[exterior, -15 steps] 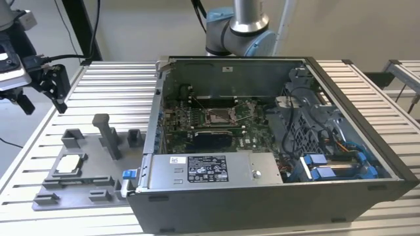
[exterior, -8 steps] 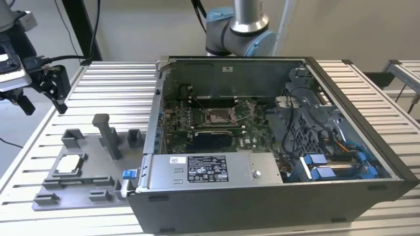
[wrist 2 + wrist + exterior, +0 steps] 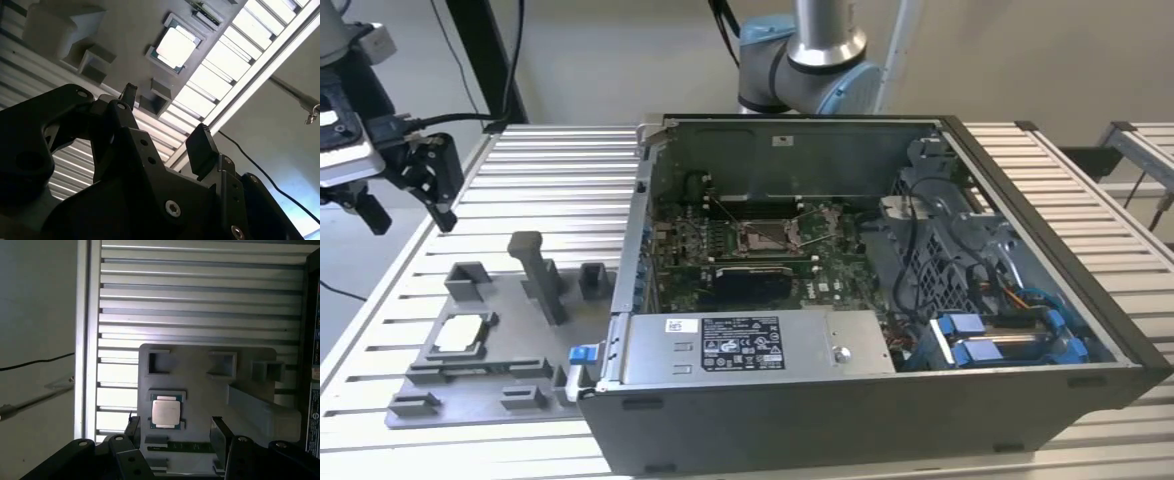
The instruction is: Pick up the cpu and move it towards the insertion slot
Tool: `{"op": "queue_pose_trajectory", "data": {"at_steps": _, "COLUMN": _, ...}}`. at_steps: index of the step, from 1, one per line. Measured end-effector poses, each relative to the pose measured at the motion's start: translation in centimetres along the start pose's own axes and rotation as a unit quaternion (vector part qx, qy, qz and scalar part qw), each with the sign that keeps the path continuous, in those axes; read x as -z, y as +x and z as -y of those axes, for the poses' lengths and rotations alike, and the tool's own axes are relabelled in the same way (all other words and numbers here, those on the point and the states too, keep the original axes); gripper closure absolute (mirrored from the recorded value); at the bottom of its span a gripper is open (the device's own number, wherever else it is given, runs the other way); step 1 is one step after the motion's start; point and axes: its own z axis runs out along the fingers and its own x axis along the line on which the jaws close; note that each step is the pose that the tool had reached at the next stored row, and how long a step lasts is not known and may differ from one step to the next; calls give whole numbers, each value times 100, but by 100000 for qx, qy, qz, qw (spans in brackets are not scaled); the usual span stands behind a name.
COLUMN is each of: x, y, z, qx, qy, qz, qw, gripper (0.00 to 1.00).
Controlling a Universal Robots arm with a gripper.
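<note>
In the exterior view the gripper point(image 3: 411, 215) hung at about nine o'clock, above the slatted table point(image 3: 547, 170), its fingers spread wide with nothing between them. The cpu point(image 3: 460, 335) lay flat in a shallow pocket of the grey tray point(image 3: 507, 362) at about eight o'clock, below the gripper and clear of it. The open computer case point(image 3: 854, 400) filled the middle and the three o'clock side, and on the green board inside it the insertion slot point(image 3: 765, 236) sat bare near the centre, well apart from the chip. In the second wrist view the parted gripper point(image 3: 166, 119) looked down past its fingertips on the cpu point(image 3: 175, 46), seated square in its tray point(image 3: 125, 30) pocket. In the first wrist view the cpu point(image 3: 166, 411) sat just ahead of the gripper point(image 3: 175, 426), nearer one finger than the other; the tray point(image 3: 200, 390) recesses beyond it looked empty. I judged the step to be the approach, with the pick not yet made; a clean grasp would call for centring over the chip and descending squarely onto its edges.
</note>
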Motion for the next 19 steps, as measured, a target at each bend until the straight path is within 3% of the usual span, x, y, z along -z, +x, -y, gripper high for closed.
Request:
{"op": "queue_pose_trajectory", "data": {"at_steps": 10, "x": -169, "y": 4, "z": 12, "qx": -11, "qy": 153, "qz": -15, "qw": 100000, "gripper": 0}}
{"op": "queue_pose_trajectory", "data": {"at_steps": 19, "x": -326, "y": 6, "z": 96, "qx": -432, "qy": 153, "qz": -3, "qw": 99999, "gripper": 0}}
